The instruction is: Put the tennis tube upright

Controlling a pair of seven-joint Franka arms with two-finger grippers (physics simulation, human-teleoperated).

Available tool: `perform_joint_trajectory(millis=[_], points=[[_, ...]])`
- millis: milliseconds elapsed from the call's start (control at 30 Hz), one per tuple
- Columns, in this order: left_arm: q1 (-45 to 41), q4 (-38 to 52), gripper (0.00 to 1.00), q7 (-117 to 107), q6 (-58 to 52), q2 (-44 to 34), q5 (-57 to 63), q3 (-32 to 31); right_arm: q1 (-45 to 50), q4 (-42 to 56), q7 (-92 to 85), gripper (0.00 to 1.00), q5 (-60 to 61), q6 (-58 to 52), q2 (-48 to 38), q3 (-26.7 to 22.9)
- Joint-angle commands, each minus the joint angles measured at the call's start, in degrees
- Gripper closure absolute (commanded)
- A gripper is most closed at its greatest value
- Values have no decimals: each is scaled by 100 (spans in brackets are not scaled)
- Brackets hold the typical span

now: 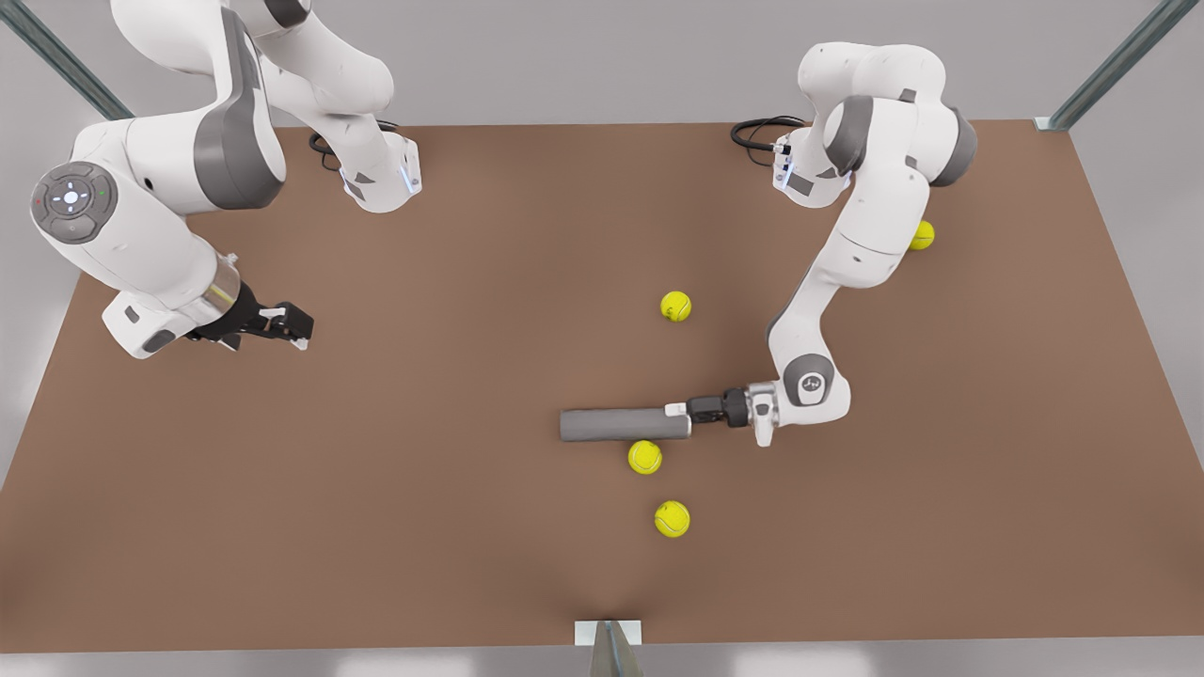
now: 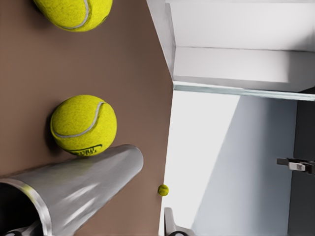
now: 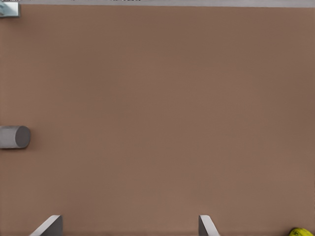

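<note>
On the front view's left, the right end effector [image 1: 299, 331] hangs above the bare brown counter [image 1: 423, 489], well apart from everything else; its own wrist view shows its two fingertips [image 3: 49, 226] spread wide with nothing between them. Near the middle of the counter lies the plain shiny grey hollow tennis tube [image 1: 623, 424], flat on its side, its long axis running across the front view. A small yellow-green tennis ball [image 1: 644, 457] sits touching or just beside the tube's near wall, and a second ball [image 1: 672, 519] lies a little nearer the front edge. A third ball [image 1: 675, 306] rests farther back, apart from the tube. The left end effector [image 1: 679, 414] is at the tube's end on the front view's right, its fingers at the open rim; whether they pinch the wall I cannot tell. In the left wrist view the tube's mouth [image 2: 19, 206] looks dark, and its inside cannot be made out. A fourth ball [image 1: 923, 235] peeks out behind the left arm.
</note>
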Motion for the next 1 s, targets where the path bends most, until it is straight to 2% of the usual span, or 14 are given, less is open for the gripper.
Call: perform_joint_trajectory(millis=[0,67,100,133,200,333,467,567,733,967], points=[[0,4,0,0,11,0,0,-2,1,0,0,0,-4,1,0,1],[0,22,0,0,47,17,-9,-46,1,0,0,0,-4,1,0,1],[0,22,4,0,55,35,-9,-55,1,0,0,0,-4,1,0,1],[0,22,11,0,55,44,-9,-55,1,0,0,0,-4,-8,0,1],[0,22,30,0,47,53,-9,-55,1,0,0,0,-4,1,0,1],[0,22,44,0,47,61,8,-55,10,0,0,0,-4,1,0,1],[9,30,52,-61,47,61,17,-55,10,0,0,0,-4,-8,0,1],[9,30,54,-79,38,53,8,-55,10,0,0,0,-4,1,0,1],[18,30,69,-79,3,53,8,-55,10,0,0,0,-4,1,0,1],[27,30,78,-79,-6,44,44,-46,10,0,0,0,-4,1,0,1]])
